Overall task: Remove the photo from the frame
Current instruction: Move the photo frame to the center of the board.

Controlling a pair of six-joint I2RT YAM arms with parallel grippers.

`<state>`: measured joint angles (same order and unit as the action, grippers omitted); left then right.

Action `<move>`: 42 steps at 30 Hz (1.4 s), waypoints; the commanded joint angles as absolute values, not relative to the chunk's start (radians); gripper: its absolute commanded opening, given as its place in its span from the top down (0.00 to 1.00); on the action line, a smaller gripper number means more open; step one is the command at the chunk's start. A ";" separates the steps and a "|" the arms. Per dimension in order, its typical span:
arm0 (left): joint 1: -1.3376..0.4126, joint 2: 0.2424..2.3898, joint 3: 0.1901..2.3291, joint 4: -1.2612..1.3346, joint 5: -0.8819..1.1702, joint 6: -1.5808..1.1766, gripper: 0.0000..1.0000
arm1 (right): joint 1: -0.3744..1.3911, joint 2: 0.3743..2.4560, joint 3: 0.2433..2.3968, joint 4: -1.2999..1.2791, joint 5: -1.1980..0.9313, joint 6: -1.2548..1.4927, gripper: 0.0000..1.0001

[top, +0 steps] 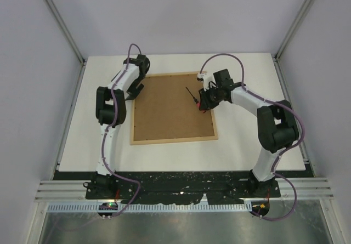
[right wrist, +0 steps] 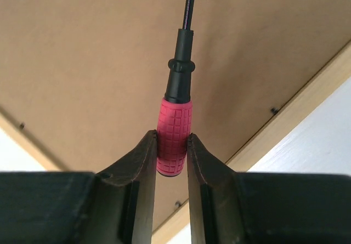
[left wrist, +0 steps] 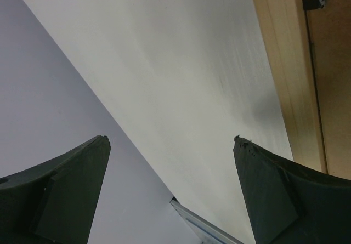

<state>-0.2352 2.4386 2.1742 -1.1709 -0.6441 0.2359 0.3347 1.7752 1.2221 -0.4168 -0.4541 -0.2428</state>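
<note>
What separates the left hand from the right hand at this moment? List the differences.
The left hand stands wide open and empty; the right hand is shut on the screwdriver, gripping its pink handle. The left hand hangs over the bare white table just outside the wooden edge of the frame; the right hand is over the frame's brown back panel. Both have dark fingers.

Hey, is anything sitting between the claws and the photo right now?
Yes. The frame lies face down, so its brown back panel covers everything inside; the photo isn't visible. Small black tabs sit along the panel's edge. The right claw grips a screwdriver above the panel.
</note>
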 commanded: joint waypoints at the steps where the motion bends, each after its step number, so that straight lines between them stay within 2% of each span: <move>1: -0.232 2.359 2.129 -1.158 -0.635 0.232 0.00 | 0.337 1.828 1.319 -0.250 -0.345 -0.051 0.92; 15: -0.227 2.283 2.086 -1.203 -0.519 0.178 0.00 | 0.287 1.971 1.351 -0.322 -0.160 0.100 0.92; 27: -0.229 2.189 2.019 -1.213 -0.405 0.126 0.00 | 0.200 1.953 1.312 -0.434 0.083 0.103 0.92; 34: -0.245 2.125 1.993 -1.221 -0.220 0.046 0.00 | 0.166 1.896 1.240 -0.454 0.077 0.091 0.92; 42: -0.249 2.049 1.942 -1.172 0.099 -0.078 0.00 | 0.173 1.833 1.138 -0.472 0.051 0.089 0.92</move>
